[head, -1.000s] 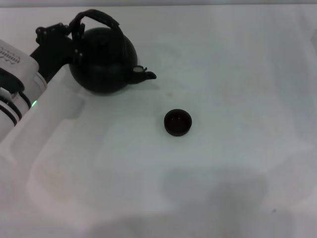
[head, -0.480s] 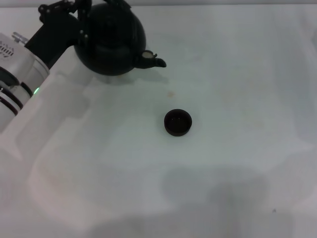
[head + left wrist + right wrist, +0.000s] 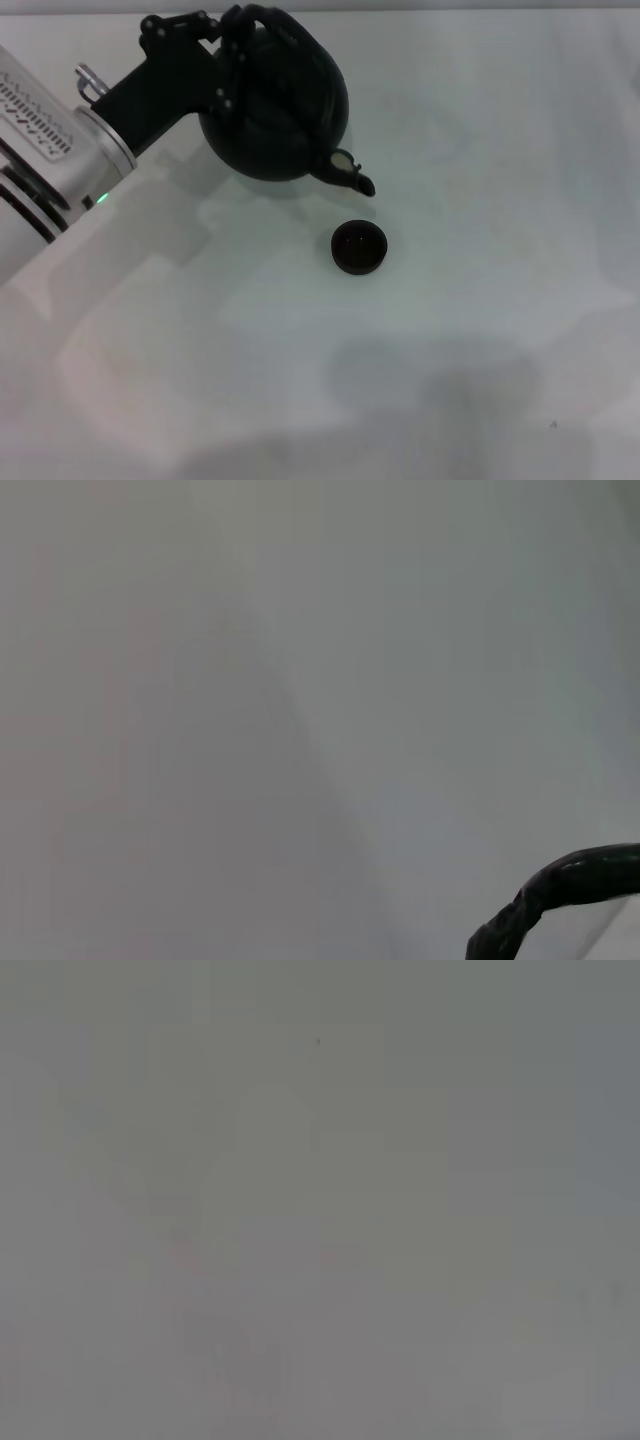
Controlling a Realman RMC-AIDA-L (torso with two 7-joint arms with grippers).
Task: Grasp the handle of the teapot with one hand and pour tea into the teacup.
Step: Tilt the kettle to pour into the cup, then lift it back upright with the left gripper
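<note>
- Left hand (image 3: 228, 45): gripping the handle (image 3: 268, 17) of the teapot (image 3: 280, 105), fingers closed around the hoop left of centre toward the back of the counter (image 3: 480, 330); holding from the top is letting the pot hang and tip freely.
- Teapot: hanging above the counter, tilting forward with its spout (image 3: 352, 176) pointing down toward the teacup (image 3: 359, 247); the spout tip is sitting near the cup's far rim, slightly behind it, seemingly being lined up for pouring.
- Handle, left wrist view (image 3: 560, 890): showing only as a dark wrapped arc at the picture's edge.
- Teacup: standing upright on the counter, apart from the pot; the inside is looking dark, and whether any tea is in it cannot be told.
- Teapot contents: hidden; no stream is showing at the spout.
- Right hand: not appearing in any view.
</note>
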